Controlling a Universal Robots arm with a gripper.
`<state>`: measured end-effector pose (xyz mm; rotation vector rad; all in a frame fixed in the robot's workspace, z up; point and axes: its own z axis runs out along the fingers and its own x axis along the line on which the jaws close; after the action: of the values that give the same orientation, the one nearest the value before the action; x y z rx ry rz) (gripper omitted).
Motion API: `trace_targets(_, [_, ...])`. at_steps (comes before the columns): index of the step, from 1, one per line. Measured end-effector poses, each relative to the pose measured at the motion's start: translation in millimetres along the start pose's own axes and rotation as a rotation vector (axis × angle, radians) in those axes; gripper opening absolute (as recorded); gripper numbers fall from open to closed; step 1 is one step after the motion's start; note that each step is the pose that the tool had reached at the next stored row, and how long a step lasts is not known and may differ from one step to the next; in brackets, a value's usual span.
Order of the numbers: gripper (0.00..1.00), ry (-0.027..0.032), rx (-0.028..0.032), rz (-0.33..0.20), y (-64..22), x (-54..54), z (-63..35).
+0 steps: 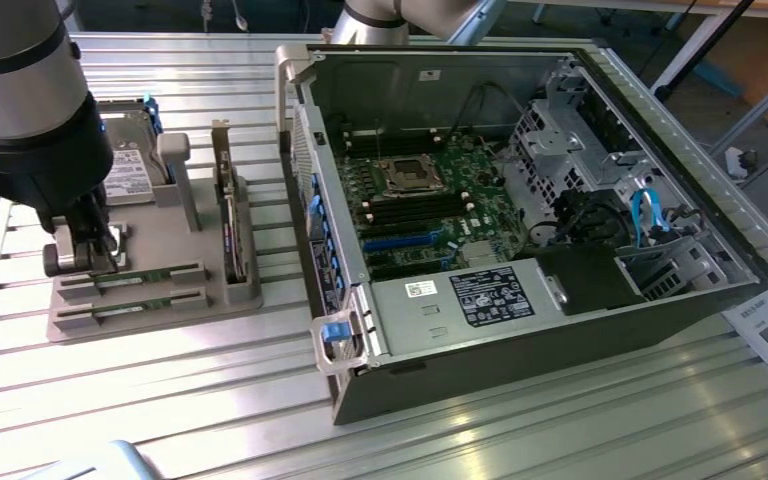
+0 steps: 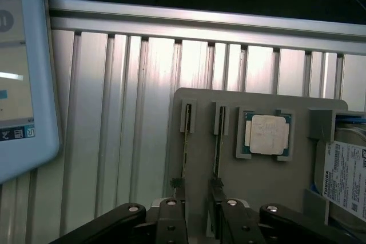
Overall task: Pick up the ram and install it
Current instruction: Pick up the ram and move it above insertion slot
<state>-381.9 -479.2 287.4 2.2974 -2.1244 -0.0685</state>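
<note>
Observer: Grip state, and where is the part sitting?

Me: I am holding my black two-fingered gripper (image 2: 196,198) open and empty, low over the flat grey plastic holder tray (image 2: 269,192). The ram (image 2: 217,152), a long thin green circuit-board stick, is standing on edge in its slot just ahead of my fingertips (image 2: 171,221). A second identical stick (image 2: 185,152) is standing in the slot beside it. Neither is out of the tray yet.

Observer: Which one are you lining up on?

Me: I cannot tell; my fingers are sitting near both. I am judging that a good pick means centring on one stick alone. The pads should be meeting its flat faces squarely, clear of its neighbour and of the square silver CPU chip (image 2: 266,134). Then I should be closing gently, so the thin board is not flexing or tilting in its slot.
</note>
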Motion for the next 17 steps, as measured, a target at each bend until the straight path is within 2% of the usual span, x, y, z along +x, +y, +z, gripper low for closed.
trace_targets(2, [0.30,0.0001,0.0003,0.000,-0.1,0.2,4.5])
trace_targets(4, [0.30,0.0001,0.0004,-0.002,-0.4,1.0,13.1])
trace_targets(7, [0.30,0.0002,0.0003,-0.003,-0.6,1.5,18.7])
trace_targets(17, [0.30,0.0002,0.0003,-0.004,-0.9,4.0,30.2])
